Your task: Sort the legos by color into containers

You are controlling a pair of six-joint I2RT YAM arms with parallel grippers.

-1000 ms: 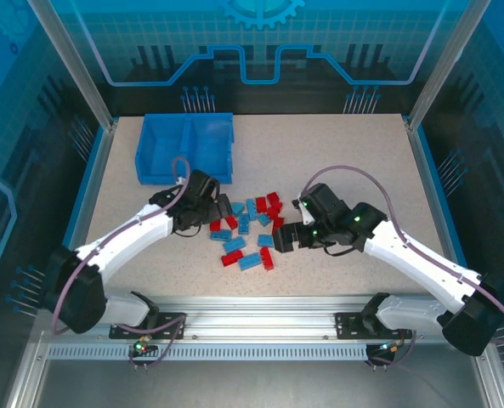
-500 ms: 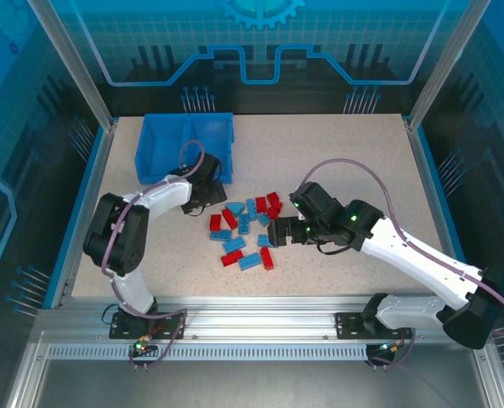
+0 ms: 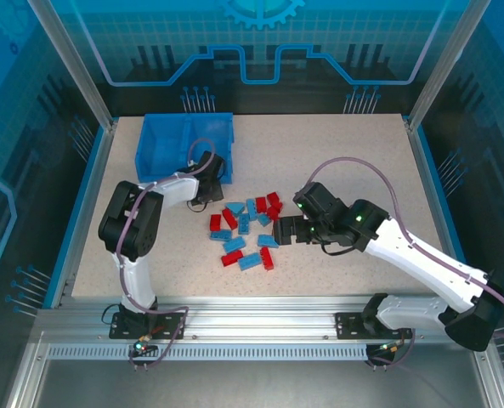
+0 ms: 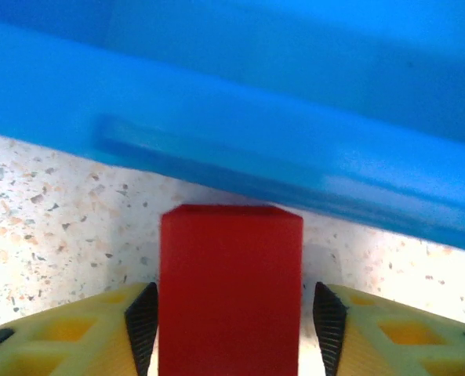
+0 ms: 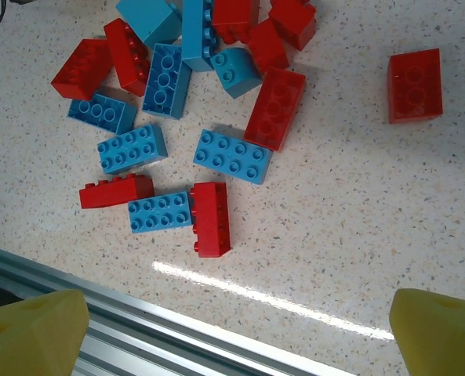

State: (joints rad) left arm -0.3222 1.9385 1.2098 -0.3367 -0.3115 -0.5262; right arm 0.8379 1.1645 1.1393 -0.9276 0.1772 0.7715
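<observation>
The blue bin (image 3: 156, 175) is shallow and rectangular, with a central divider (image 3: 189, 140) splitting it into a left compartment (image 3: 162, 149) and a right compartment (image 3: 212, 140). The legos (image 3: 247, 229), red and light blue bricks, lie scattered on the table (image 3: 345, 144) just off the bin's near right corner. Most are studs-up, a few are tipped on their sides, and several touch. One red brick (image 4: 230, 290) sits apart, close against the bin's outer wall.

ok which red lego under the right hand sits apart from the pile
The red lego at the upper right of the right wrist view: it lies studs up, touching nothing, while the others cluster to its left.
</observation>
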